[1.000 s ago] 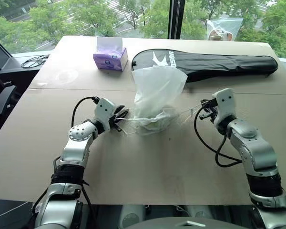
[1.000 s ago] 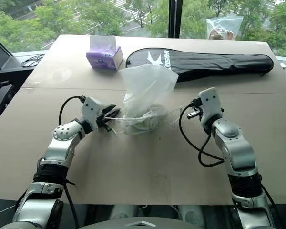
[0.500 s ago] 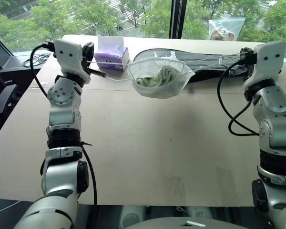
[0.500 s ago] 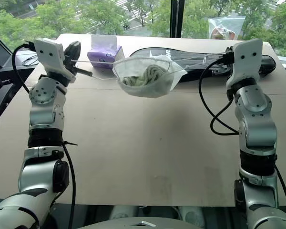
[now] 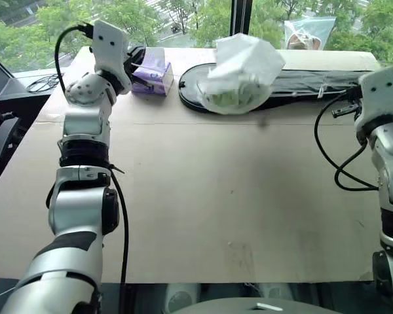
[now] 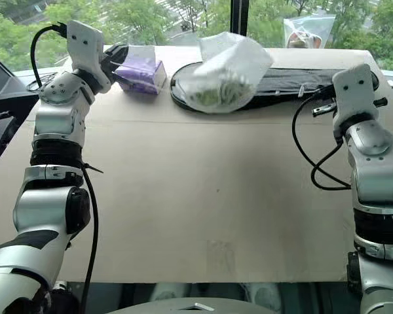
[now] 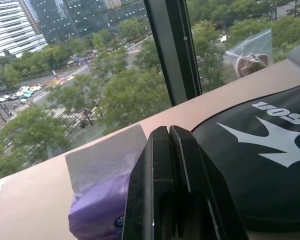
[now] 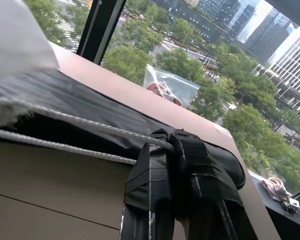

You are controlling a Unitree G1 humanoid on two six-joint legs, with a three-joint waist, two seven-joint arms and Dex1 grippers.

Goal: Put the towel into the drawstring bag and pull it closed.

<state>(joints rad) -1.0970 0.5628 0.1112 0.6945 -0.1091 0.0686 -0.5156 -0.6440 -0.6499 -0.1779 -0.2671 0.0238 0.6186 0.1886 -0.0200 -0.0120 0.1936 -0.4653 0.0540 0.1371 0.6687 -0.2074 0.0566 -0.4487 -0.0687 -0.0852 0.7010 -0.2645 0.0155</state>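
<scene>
Drawstring bag [image 5: 241, 73]: white, thin, semi-translucent pouch, hanging above the far middle of the table between the two raised grippers, well apart from each. Towel [image 5: 230, 97]: light-green bunched cloth, visible through the lower part of the bag.

Left gripper [image 7: 169, 150]: fingers pressed together, at far left just beside the tissue box; whether a cord sits between them cannot be told.

Right gripper [image 8: 171, 145]: fingers clenched on two white twisted cords [image 8: 65, 130] running taut toward the bag.

Table [image 5: 203, 196]: flat tan board, matte, with a faint seam across.

Tissue box [image 5: 149, 69]: purple, at far left.

Racket case [image 5: 314, 82]: long, black, with white print, lying across the far edge, under and behind the bag.

Clear plastic bag [image 5: 308, 29]: by the far window.

Window: green trees and buildings beyond.
</scene>
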